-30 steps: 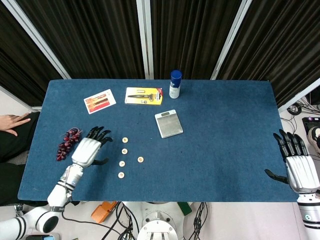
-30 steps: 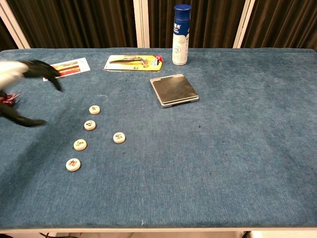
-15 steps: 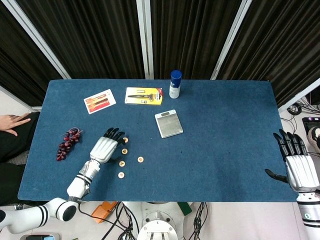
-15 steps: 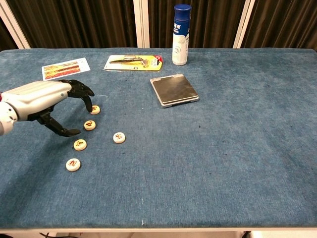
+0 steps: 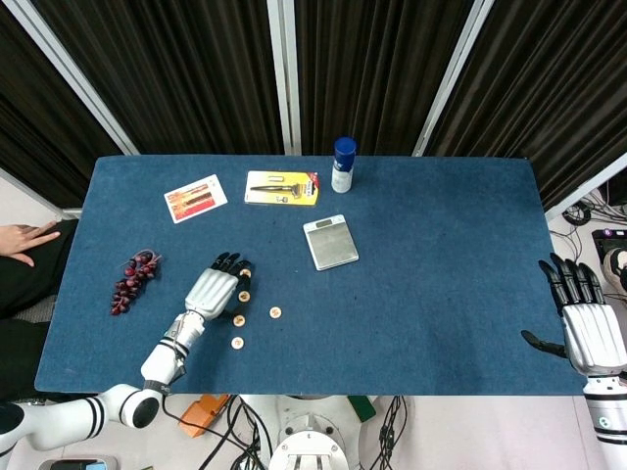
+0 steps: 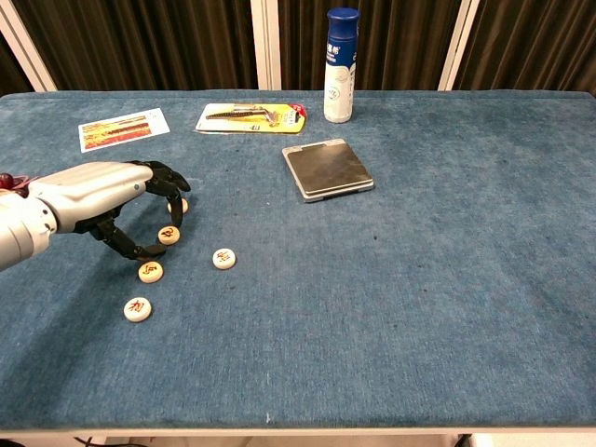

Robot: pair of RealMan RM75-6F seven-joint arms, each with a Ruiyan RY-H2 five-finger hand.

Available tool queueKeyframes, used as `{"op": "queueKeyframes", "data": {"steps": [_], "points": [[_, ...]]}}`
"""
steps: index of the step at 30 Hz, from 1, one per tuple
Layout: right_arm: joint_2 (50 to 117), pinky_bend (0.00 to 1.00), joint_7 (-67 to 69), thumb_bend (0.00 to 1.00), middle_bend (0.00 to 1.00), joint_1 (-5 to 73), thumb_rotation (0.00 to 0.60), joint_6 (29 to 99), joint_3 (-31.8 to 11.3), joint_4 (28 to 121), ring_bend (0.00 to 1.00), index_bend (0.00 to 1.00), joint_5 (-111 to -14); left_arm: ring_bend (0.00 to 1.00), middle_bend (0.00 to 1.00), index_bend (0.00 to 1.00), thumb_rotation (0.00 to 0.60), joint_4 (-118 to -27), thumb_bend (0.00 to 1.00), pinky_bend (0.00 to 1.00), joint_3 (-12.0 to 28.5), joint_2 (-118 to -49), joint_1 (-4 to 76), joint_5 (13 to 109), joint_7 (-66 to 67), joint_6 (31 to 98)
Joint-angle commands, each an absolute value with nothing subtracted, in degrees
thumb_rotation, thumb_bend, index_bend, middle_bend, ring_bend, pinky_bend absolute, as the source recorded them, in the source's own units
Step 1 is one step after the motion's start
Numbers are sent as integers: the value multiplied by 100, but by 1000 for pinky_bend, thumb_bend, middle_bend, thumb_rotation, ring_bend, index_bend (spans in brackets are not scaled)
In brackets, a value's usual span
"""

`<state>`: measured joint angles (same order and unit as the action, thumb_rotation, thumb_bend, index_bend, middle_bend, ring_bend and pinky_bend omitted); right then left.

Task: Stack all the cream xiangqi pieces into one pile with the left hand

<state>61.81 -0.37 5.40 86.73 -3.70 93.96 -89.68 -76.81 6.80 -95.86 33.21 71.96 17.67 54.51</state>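
We see five xiangqi pieces (image 6: 223, 259) on the desk (image 6: 419, 307), near the left. Our left hand (image 6: 112, 200) sits over the far ones. The scale (image 6: 328, 169) lies right of them, farther back. Behind it stands the bottle (image 6: 341, 65), with the razor pack (image 6: 250, 117) and card (image 6: 123, 128) to its left. Our right hand (image 5: 588, 328) is far right.

The left arm reaches in from the near left corner, its forearm angled toward the far right, low over the desk (image 5: 441, 245). The left hand (image 6: 112, 200) is palm down, its dark fingers (image 6: 172, 186) curled downward and the thumb bent under, a gap between them; whether they grip anything cannot be told. The right hand (image 5: 585, 318) hovers at the near right edge, well apart from the left, fingers straight and spread toward the far side, thumb out to the left.
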Motion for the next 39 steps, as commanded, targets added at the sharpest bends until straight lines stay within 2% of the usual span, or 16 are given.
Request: {"op": "queueKeyframes", "data": {"steps": [1, 12, 27, 39], "points": [[6187, 70, -20, 98, 0, 538, 600, 8676, -372, 9381, 0, 0, -8963, 0, 128, 435, 600, -7668, 336, 0, 667, -9592, 3330, 7169, 1776, 5452], [6194, 70, -10, 98, 0, 540, 600, 8668, -372, 9363, 0, 0, -8953, 0, 128, 521, 600, -7591, 380, 0, 680, -9603, 3384, 7097, 1718, 5495], [6195, 70, -43, 97, 0, 525, 600, 8693, -369, 9395, 0, 0, -8956, 0, 128, 523, 600, -7422, 390, 0, 1231, -9647, 3859, 6386, 1960, 5208], [6201, 70, 27, 98, 0, 510, 600, 8697, -372, 9336, 0, 0, -8932, 0, 128, 522, 600, -7385, 386, 0, 1189, -9668, 3992, 5975, 2233, 5161]]}}
